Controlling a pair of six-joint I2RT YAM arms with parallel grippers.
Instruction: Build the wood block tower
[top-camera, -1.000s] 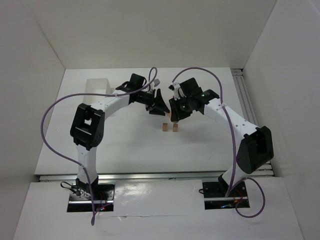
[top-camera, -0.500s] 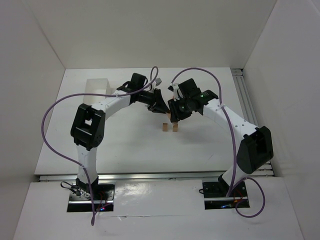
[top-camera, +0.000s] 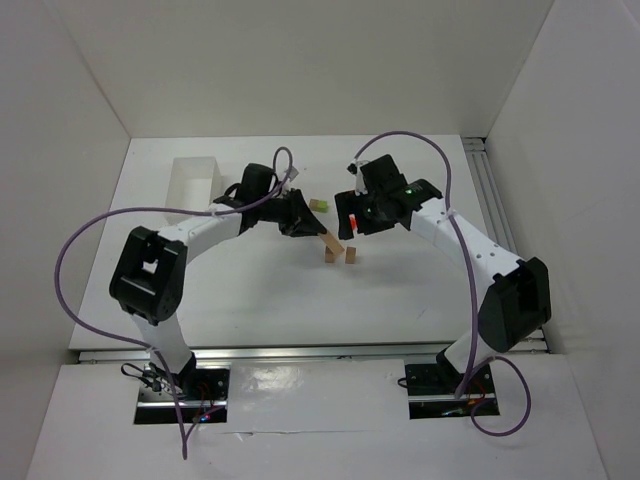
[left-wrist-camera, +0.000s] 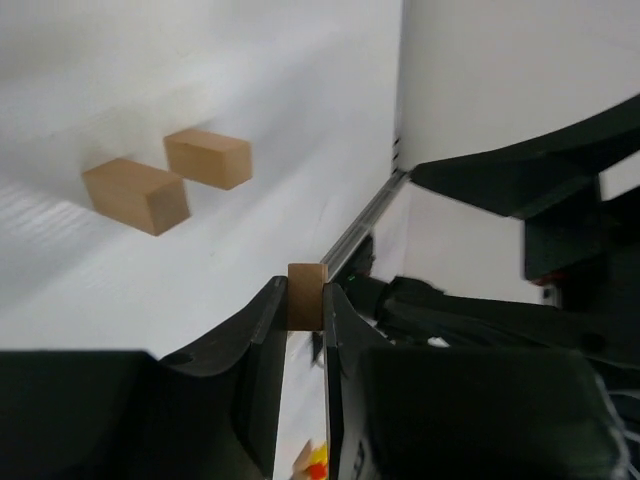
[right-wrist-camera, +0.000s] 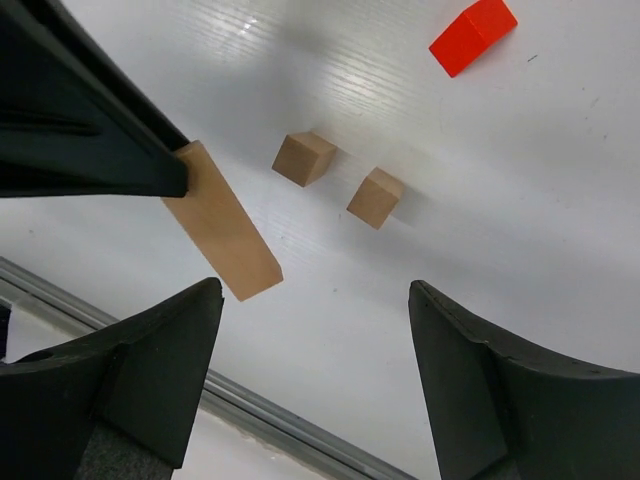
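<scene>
Blocks are only starting to be a tower; two tan blocks (top-camera: 329, 258) are sitting side by side on the table (top-camera: 250, 290), nothing on top; red block (right-wrist-camera: 473, 35) and green block (top-camera: 318, 206) are lying apart; left gripper (left-wrist-camera: 305, 300) is pinching the tan stick (right-wrist-camera: 222, 222) just above the pair; right gripper (right-wrist-camera: 315, 295) is hanging wide open, holding nothing; white box (top-camera: 190, 180) is showing nothing inside.
</scene>
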